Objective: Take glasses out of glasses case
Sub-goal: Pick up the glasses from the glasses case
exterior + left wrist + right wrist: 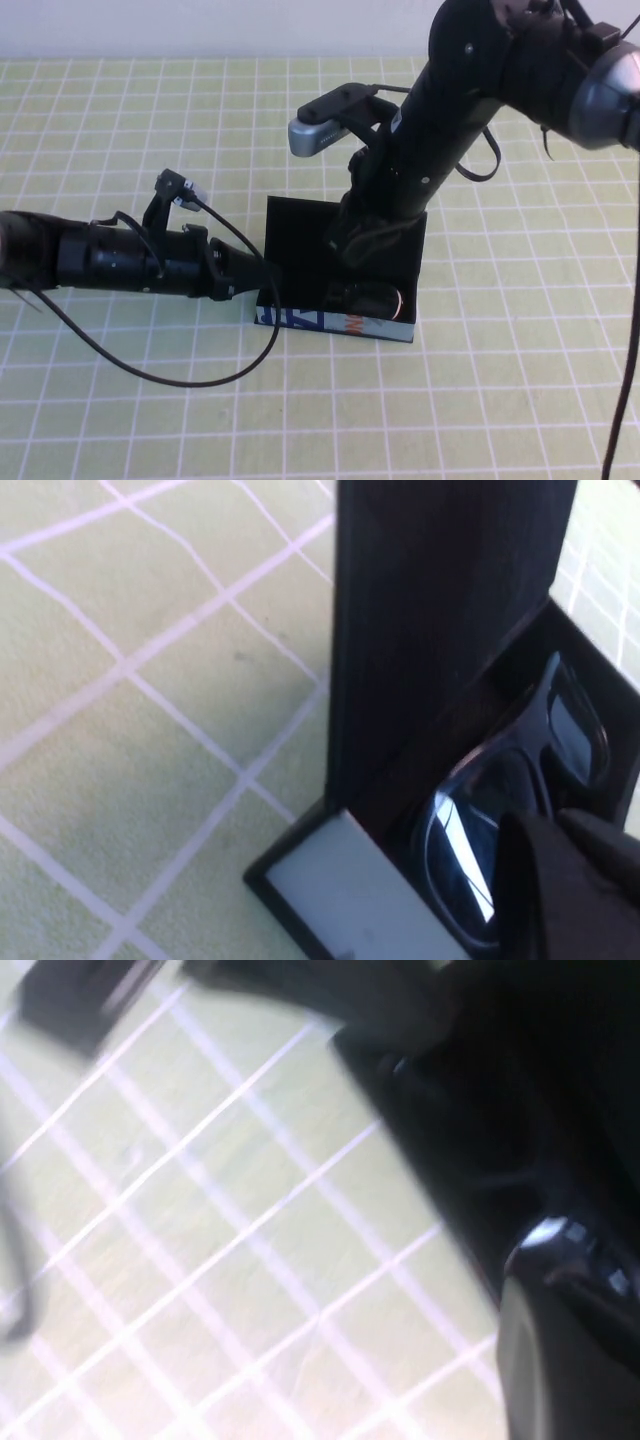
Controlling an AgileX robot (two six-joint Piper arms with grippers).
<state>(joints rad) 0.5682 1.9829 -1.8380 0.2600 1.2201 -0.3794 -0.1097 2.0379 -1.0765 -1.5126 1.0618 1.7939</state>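
Down inside the glasses case (pixel 340 270) at bench centre, right gripper (pixel 352 245) reaching for the glasses (pixel 368 298); jaws hidden, cannot tell. Left gripper (pixel 262 278) bracing the case at nine o'clock, jaws shut. Next: having the right jaws open, then closing them.

A yellow-green tablecloth (pixel 120 400) with a white grid pattern covers the whole work surface, lying flat, and it meets a plain pale wall (pixel 200 25) along the far edge.

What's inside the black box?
Dark glasses lie inside the open black case. The right gripper reaches in, covering part of them. The left gripper braces the case's edge.
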